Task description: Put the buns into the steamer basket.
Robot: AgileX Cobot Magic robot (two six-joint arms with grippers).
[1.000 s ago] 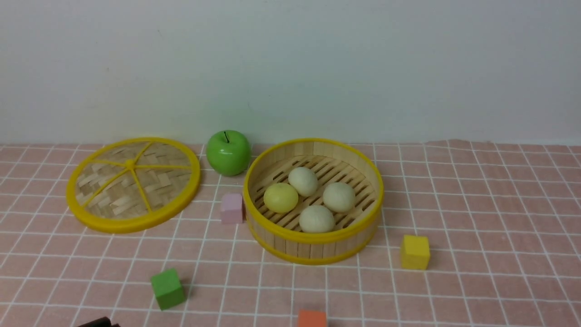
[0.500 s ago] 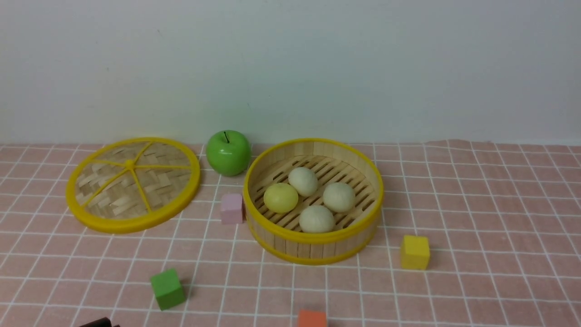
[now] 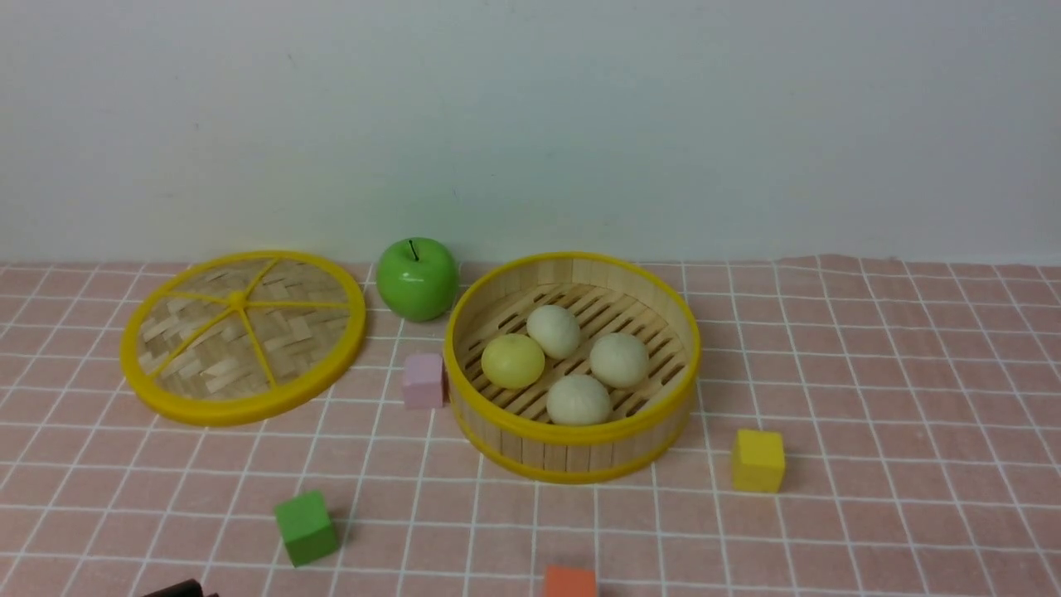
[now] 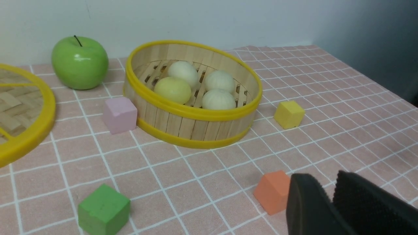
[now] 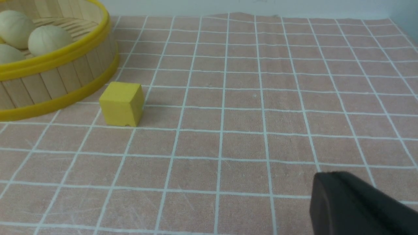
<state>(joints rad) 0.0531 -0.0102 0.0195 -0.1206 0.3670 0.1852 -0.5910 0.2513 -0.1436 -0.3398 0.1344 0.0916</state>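
Nothing has been moved over the last second: all four buns (image 3: 572, 365) are seen resting inside the steamer basket (image 3: 572, 452) on the desk (image 3: 870, 398), so the task is judged finished. The left pincer (image 4: 333, 199) is partly open, empty; the right pincer (image 5: 356, 202) cannot be told.

You have open cloth (image 3: 895, 398) to the right of the basket (image 3: 572, 452); only the yellow cube (image 3: 758, 459) stands near its right front. On the left the pink cube (image 3: 423, 380) sits just beside the wall, and the apple (image 3: 416, 279) crowds the back left; the lid (image 3: 242, 335) fills the space beyond them. In front, the green cube (image 3: 306, 526) and orange cube (image 3: 569, 582) leave a wide gap between them; the four buns (image 3: 578, 399) cover the middle of the floor.
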